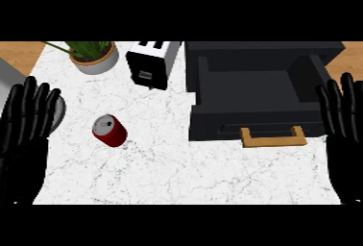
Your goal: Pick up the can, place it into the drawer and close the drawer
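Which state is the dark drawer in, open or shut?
Open: the drawer is pulled out, its empty inside showing behind the wooden handle.

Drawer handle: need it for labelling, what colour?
Tan wood handle, on the dark drawer; head view.

no text, label, brand, number or sign can be read anywhere in the head view. the red can (110, 130) on the worktop (184, 173) shows a plain side and a silver top with no lettering that can be made out. the toaster (151, 63) carries a small pale patch on its front, too small to tell whether it holds any writing. the dark drawer (259, 91) and its wooden handle (273, 137) bear no markings.
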